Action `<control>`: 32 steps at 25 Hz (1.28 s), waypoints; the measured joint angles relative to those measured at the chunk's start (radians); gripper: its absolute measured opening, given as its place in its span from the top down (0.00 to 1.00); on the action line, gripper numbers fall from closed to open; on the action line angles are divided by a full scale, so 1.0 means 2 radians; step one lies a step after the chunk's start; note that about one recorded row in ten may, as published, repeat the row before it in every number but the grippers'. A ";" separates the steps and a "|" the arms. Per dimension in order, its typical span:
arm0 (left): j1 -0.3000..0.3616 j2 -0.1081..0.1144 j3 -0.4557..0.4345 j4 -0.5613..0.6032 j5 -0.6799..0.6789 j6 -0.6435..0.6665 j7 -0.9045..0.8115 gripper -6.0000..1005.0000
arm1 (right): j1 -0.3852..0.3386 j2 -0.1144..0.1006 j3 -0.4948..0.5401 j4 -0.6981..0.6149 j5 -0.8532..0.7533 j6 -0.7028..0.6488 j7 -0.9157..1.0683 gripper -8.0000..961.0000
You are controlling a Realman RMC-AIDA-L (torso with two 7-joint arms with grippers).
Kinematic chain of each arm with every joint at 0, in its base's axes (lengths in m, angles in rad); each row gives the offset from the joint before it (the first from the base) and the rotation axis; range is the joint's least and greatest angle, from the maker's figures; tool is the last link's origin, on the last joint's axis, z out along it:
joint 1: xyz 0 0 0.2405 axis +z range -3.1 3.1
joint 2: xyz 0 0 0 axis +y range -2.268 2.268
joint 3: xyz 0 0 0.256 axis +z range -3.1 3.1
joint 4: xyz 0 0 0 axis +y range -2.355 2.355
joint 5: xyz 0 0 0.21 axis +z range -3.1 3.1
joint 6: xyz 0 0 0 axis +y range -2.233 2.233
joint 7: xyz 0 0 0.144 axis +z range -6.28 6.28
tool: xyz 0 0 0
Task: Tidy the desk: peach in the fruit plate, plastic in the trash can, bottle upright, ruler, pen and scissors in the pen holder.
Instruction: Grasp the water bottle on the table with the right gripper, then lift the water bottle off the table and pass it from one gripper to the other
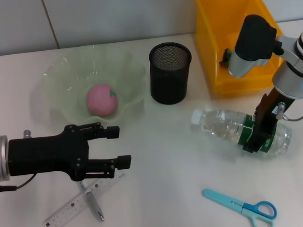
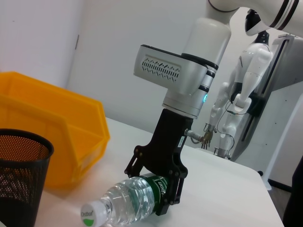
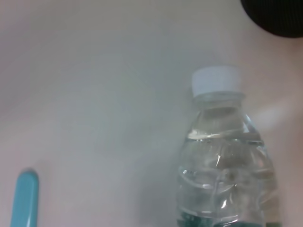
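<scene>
Centre of table (image 1: 158,143): bare, open for passage between the left gripper (image 1: 120,145) and the bottle (image 1: 227,128).
Back row: fruit plate (image 1: 59,77), pen holder (image 1: 170,72) and yellow bin (image 1: 210,65) stand close together, with narrow gaps.
Right side: right gripper (image 1: 258,131) astride the lying bottle blocks the way.
Front: ruler (image 1: 70,210) and pen (image 1: 92,204) crossed below the left gripper; scissors (image 1: 243,206) at front right; bare table between.

Right tool (image 1: 257,134) points down with fingers open; left tool (image 1: 116,146) hovers, fingers spread.
</scene>
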State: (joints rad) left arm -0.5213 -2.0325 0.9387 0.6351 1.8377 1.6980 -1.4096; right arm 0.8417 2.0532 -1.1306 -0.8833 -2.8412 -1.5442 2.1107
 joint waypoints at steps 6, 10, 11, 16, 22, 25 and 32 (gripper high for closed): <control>0.000 0.000 0.000 0.000 0.000 0.000 0.000 0.17 | 0.000 0.003 0.000 0.001 -0.001 0.000 0.000 0.18; 0.000 0.000 0.000 0.000 0.000 0.001 0.000 0.17 | 0.000 0.003 0.000 0.001 -0.004 -0.002 0.000 0.18; 0.000 0.000 0.000 0.000 0.000 0.001 0.000 0.17 | 0.000 0.003 0.000 0.001 -0.005 -0.002 0.001 0.18; 0.001 0.000 0.000 0.000 0.000 0.001 0.001 0.17 | -0.001 0.004 0.000 -0.003 -0.007 -0.007 0.003 0.18; 0.003 0.000 -0.001 0.000 0.000 0.001 0.002 0.17 | -0.004 0.004 0.003 -0.022 -0.005 -0.020 0.004 0.20; 0.003 0.000 -0.002 0.001 0.000 0.001 0.002 0.17 | -0.008 0.005 0.011 -0.047 0.006 -0.037 0.003 0.20; 0.004 0.000 -0.008 0.001 0.000 0.003 0.004 0.17 | -0.021 0.001 0.025 -0.092 0.050 -0.071 -0.001 0.20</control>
State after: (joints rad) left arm -0.5127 -2.0324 0.9225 0.6367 1.8372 1.7035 -1.4022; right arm 0.7988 2.0553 -1.0803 -1.0674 -2.7419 -1.6865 2.1097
